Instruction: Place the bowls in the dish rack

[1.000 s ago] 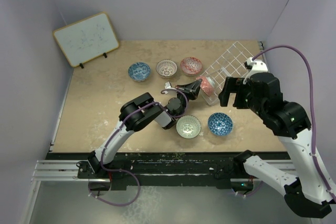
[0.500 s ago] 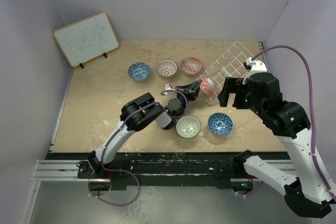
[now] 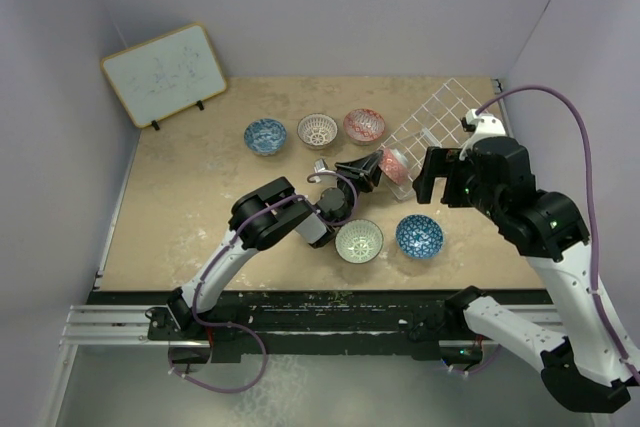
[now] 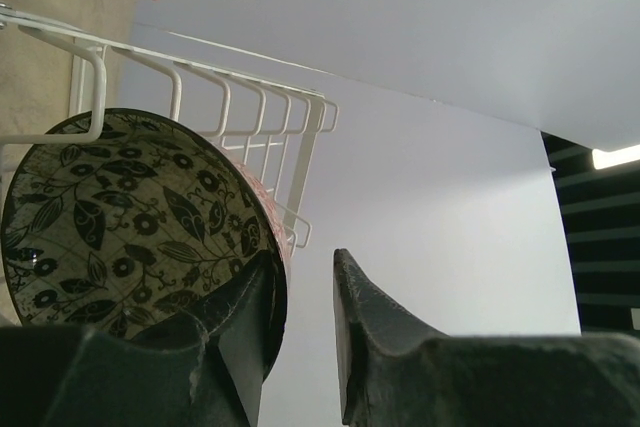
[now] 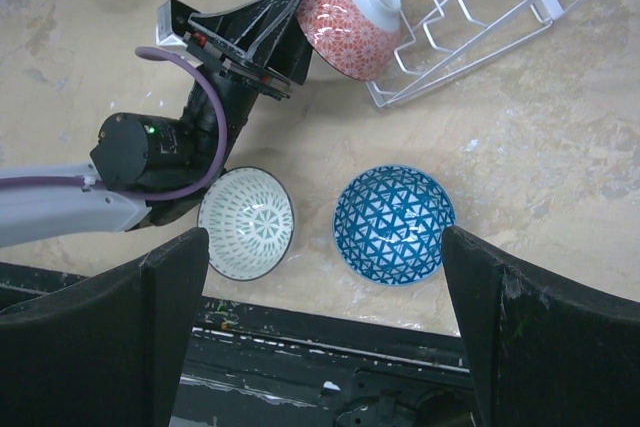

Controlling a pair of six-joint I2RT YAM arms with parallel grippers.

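Releasing the black-patterned bowl (image 4: 130, 217) from the left tool (image 4: 303, 277), tipped on edge at the rack's (image 3: 440, 112) near end. Holding the right tool (image 5: 325, 237) wide open above the counter (image 3: 180, 197).

Robot lab cell, plain white walls (image 3: 350, 7), 2 arms (image 3: 225, 267) on metal rail (image 3: 110, 322)
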